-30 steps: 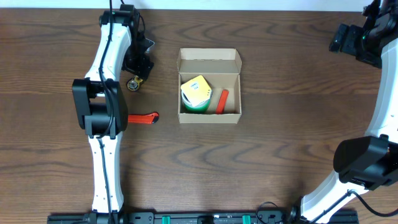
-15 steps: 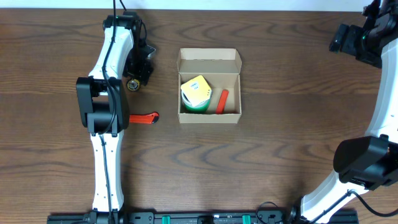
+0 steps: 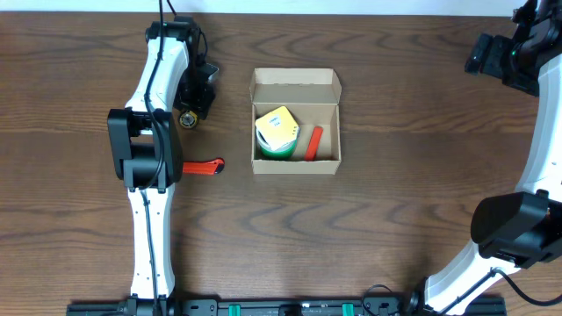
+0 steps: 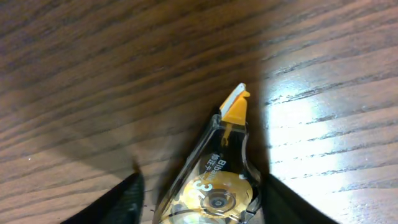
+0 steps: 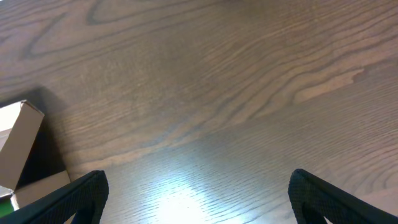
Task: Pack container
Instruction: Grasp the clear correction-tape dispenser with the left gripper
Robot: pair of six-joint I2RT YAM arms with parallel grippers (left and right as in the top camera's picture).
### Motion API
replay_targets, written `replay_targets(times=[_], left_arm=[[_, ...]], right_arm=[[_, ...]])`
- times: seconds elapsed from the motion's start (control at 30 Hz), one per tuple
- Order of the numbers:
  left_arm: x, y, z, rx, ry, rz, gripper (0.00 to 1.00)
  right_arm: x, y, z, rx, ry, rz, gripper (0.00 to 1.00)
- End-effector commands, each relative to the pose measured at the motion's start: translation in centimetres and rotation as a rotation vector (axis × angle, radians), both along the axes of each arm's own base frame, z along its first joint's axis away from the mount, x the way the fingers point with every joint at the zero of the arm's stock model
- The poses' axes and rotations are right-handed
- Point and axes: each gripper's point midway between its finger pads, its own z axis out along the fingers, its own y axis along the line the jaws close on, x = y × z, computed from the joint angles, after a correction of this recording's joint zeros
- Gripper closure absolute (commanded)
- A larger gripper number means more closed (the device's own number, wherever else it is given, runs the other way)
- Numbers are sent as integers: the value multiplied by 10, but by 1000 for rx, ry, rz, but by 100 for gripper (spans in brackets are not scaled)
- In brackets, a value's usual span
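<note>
The container, a brown cardboard box [image 3: 296, 91] with its flap lid open at the back, sits mid-table. It holds a yellow and green item [image 3: 276, 132] and a red item [image 3: 313, 142]. A corner of the box shows in the right wrist view [image 5: 22, 146]. A clear correction tape dispenser [image 3: 187, 118] with a yellow wheel lies on the table left of the box. My left gripper [image 3: 194, 105] is down on it. In the left wrist view the dispenser [image 4: 221, 180] sits between my left gripper's [image 4: 202, 208] closing fingers. My right gripper [image 3: 492, 57] is open and empty at the far right back, as the right wrist view [image 5: 199, 199] shows.
A red tool [image 3: 204, 167] lies on the table in front of the left gripper, left of the box. The left arm [image 3: 145, 132] stretches along the table's left side. The right arm [image 3: 536, 175] stands along the right edge.
The left arm has come down slightly and its gripper is closing. The dispenser, box and right arm have not moved.
</note>
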Motion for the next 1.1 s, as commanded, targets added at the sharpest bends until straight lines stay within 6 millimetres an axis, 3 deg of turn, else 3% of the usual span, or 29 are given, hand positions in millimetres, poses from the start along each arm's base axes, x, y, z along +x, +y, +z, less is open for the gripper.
replay_targets(times=[0.0,0.1,0.4,0.53,0.77,0.97,1.07], left_arm=[[-3,-9,-18,-21,36,15,54],[-2,-14,-17,-21,32,5,59],[1,-27,-4,-17,14,-9,58],[12,-30,23,-5,-39,9,57],[33,-24,86,24,-189,100,57],[23,-23,127,22,-235,212,60],[19,-30,144,3,-264,275,68]], right_arm=[[1,-2,-3,12,3,-17,6],[1,-2,-3,12,3,-17,5],[2,-2,-3,12,2,-16,6],[2,-2,-3,12,1,-17,6],[1,-1,-3,20,2,-21,5],[3,3,-3,38,-4,-12,5],[3,3,-3,38,-4,-12,6]])
